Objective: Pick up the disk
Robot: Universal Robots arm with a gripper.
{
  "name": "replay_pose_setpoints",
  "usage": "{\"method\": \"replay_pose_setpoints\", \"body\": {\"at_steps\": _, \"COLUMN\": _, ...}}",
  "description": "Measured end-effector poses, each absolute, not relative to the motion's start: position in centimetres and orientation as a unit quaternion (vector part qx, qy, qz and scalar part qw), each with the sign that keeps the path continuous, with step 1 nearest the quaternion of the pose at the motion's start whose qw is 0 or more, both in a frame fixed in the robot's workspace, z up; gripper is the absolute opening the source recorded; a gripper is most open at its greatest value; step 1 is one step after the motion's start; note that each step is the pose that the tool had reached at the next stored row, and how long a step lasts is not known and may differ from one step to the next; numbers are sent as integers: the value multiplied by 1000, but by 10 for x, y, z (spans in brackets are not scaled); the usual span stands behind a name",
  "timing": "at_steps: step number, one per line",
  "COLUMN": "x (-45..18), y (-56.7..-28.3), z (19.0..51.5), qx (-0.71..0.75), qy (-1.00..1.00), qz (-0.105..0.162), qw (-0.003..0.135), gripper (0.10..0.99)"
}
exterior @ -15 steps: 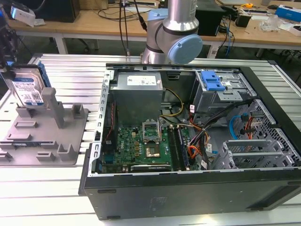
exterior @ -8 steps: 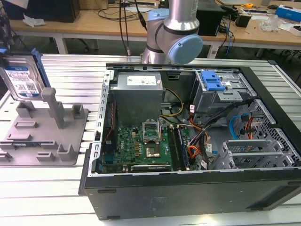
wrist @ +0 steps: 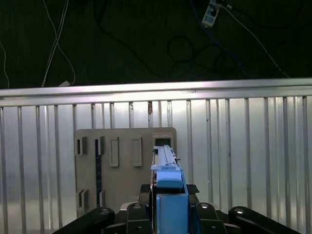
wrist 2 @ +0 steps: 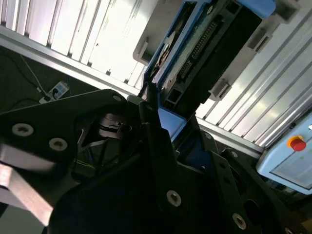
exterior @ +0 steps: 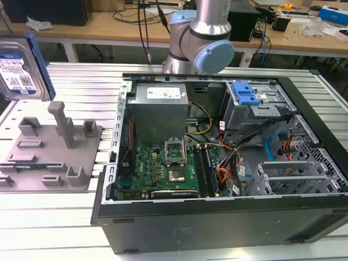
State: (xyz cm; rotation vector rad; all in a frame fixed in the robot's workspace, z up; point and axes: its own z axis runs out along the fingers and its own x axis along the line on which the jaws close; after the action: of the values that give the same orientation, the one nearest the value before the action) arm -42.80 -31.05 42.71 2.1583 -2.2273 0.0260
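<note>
One disk (exterior: pixel 20 68) hangs at the exterior view's upper left, above the fixture (exterior: pixel 51 157), clamped edgewise in the gripper (wrist: pixel 168 195); holding it level and firm should prevent slipping.

The disk (wrist: pixel 168 204) is clamped, with the arm (exterior: pixel 198 38) upright.

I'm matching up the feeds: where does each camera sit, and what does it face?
Exterior view: off the arm, facing the table, the open computer case and the arm.
First wrist view: on the wrist, facing the grey fixture past the disk.
Second wrist view: on the wrist, showing the gripper holding the disk.
All three share the disk.
</note>
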Motion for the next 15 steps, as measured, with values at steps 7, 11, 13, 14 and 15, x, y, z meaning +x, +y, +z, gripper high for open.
{"method": "replay_pose_setpoints", "body": {"at_steps": 7, "x": -428, "y": -312, "z": 474, "qx": 696, "qy": -718, "qz": 8, "qw": 20, "gripper": 365}}
{"method": "replay_pose_setpoints", "body": {"at_steps": 11, "x": -428, "y": -313, "z": 493, "qx": 696, "qy": -718, "qz": 8, "qw": 20, "gripper": 365}}
{"method": "replay_pose_setpoints", "body": {"at_steps": 13, "x": -428, "y": -314, "z": 494, "qx": 696, "qy": -718, "qz": 8, "qw": 20, "gripper": 365}}
{"method": "replay_pose_setpoints", "body": {"at_steps": 14, "x": -428, "y": -314, "z": 495, "qx": 696, "qy": -718, "qz": 8, "qw": 20, "gripper": 365}}
{"method": "replay_pose_setpoints", "body": {"at_steps": 15, "x": -428, "y": -314, "z": 495, "qx": 696, "qy": -718, "qz": 8, "qw": 20, "gripper": 365}}
